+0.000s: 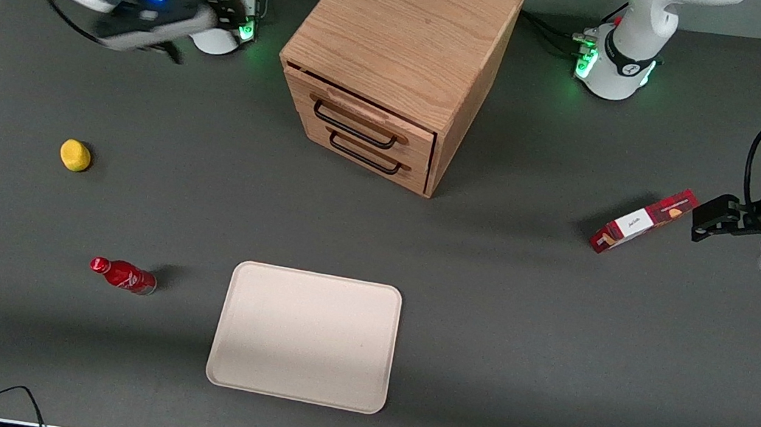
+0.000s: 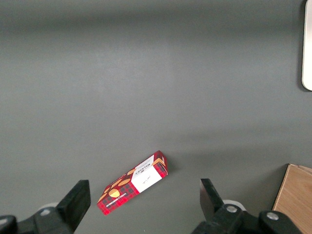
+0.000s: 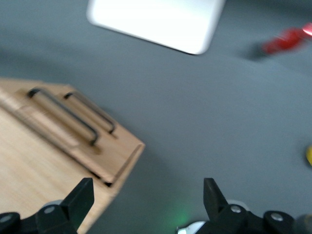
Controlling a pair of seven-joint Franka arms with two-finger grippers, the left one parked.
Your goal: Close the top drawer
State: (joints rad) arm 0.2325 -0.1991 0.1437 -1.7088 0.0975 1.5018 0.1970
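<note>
The wooden cabinet (image 1: 404, 45) stands at the middle of the table, away from the front camera. Its top drawer (image 1: 364, 116) sits almost flush, its front standing out a little with a thin dark gap along the upper edge. The black wire handle (image 1: 355, 128) is free. In the right wrist view the top drawer (image 3: 63, 129) and its handle (image 3: 63, 114) show at an angle. My gripper (image 3: 147, 197) is open and holds nothing. It hangs beside the cabinet toward the working arm's end, and its blurred hand (image 1: 144, 13) is well apart from the drawer.
The lower drawer (image 1: 369, 160) is shut. A cream tray (image 1: 305, 337) lies nearer the front camera than the cabinet. A red bottle (image 1: 122, 275) lies on its side beside the tray, with a yellow fruit (image 1: 75, 155) farther back. A red box (image 1: 644, 221) lies toward the parked arm's end.
</note>
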